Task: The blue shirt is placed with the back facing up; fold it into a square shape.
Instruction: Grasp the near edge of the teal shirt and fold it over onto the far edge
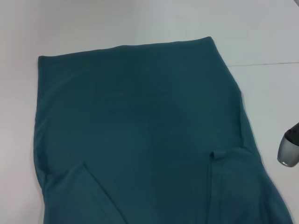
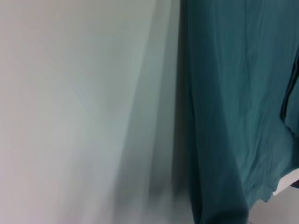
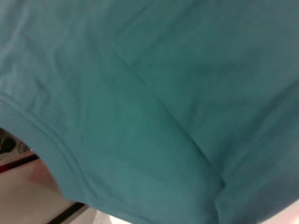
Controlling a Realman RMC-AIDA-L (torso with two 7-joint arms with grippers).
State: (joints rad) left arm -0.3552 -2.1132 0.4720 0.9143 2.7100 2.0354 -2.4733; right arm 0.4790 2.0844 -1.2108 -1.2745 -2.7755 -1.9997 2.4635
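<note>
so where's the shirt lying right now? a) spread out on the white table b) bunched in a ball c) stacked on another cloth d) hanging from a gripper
a: the shirt lies spread across the white table, with side panels folded in over it near the robot, no other cloth is in view, and only part of the right arm shows at the table's right edge.
</note>
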